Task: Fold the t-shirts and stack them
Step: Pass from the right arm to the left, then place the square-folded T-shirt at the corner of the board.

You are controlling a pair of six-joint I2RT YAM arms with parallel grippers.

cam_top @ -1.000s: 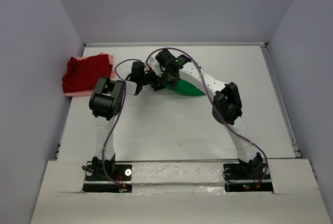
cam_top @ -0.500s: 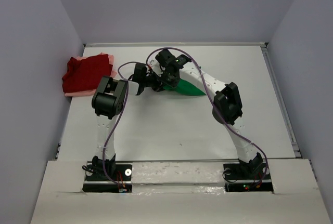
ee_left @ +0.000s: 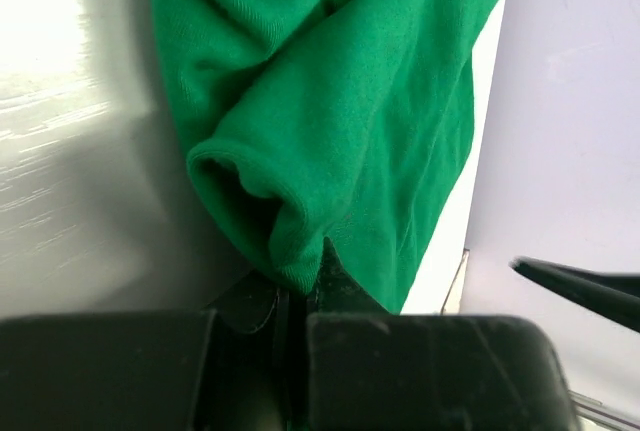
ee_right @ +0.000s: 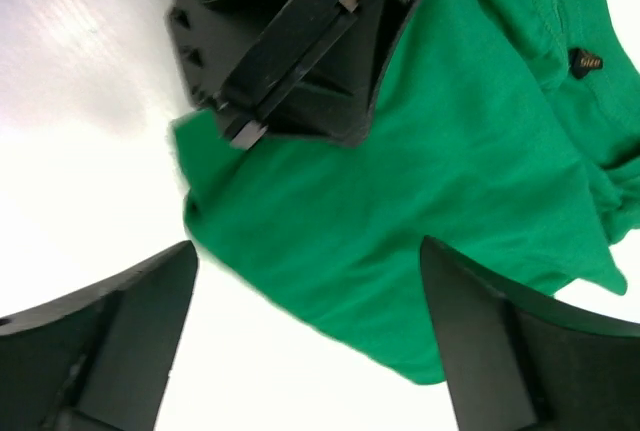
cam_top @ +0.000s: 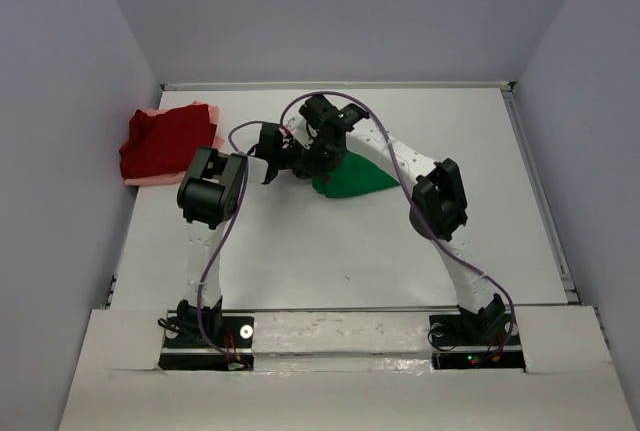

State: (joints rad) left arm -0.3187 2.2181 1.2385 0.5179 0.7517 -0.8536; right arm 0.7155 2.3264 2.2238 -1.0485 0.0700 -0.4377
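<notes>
Green cloth had dropped and spread wider than a second earlier, when only a thin sliver of it showed beside the arms. Your right gripper [ee_right: 308, 251] had let go and stood with its fingers [ee_right: 130, 326] wide apart just above the bright green t-shirt [cam_top: 352, 179]. Your left gripper [ee_left: 298, 286] had meanwhile narrowed to a tight pinch on a rolled fold of that shirt, seen gripped at the jaws in the left wrist view. The two grippers met near the middle of the white table [cam_top: 300, 251], toward its far side, with the green shirt lying crumpled just to their right. At the far left edge, right beside the left arm's elbow, the dark red t-shirt [cam_top: 165, 141] lay folded on top of the pale pink t-shirt [cam_top: 143, 180], whose edges showed beneath it.
</notes>
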